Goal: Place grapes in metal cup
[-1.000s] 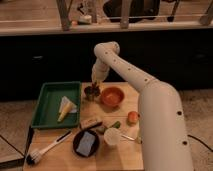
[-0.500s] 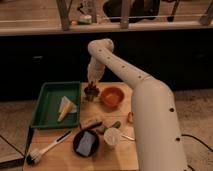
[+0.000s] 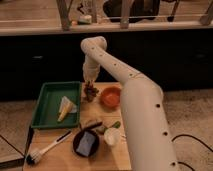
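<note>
Wooden counter point(image 3: 70, 162) carries a green tray point(image 3: 47, 107) and orange bowl point(image 3: 110, 96); between them the end effector point(image 3: 90, 83) (finger state unclear) hangs touching the grapes point(image 3: 91, 90).

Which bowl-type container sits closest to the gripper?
The orange bowl, just right of the gripper and grapes; the black dish and white cup lie nearer the camera.

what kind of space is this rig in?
Likely a lab or office kitchen mock-up: a small wooden table with a green tray, an orange bowl and a dish brush, against a dark counter. The gripper hangs over the grapes.
</note>
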Motion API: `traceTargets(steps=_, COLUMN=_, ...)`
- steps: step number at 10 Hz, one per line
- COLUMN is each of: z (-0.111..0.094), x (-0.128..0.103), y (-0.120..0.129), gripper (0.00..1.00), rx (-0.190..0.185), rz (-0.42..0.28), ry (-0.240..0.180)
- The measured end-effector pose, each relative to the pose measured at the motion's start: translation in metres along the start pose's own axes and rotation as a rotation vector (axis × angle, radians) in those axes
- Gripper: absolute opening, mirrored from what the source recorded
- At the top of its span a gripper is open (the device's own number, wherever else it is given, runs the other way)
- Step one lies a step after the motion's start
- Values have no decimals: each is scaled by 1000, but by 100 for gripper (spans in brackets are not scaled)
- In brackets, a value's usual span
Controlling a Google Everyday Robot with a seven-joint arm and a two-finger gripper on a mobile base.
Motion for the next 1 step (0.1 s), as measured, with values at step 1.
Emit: traceTargets(steps=1, z=1, x=1, y=-1, gripper=29, rx=-6, rz=-1, ry=-7)
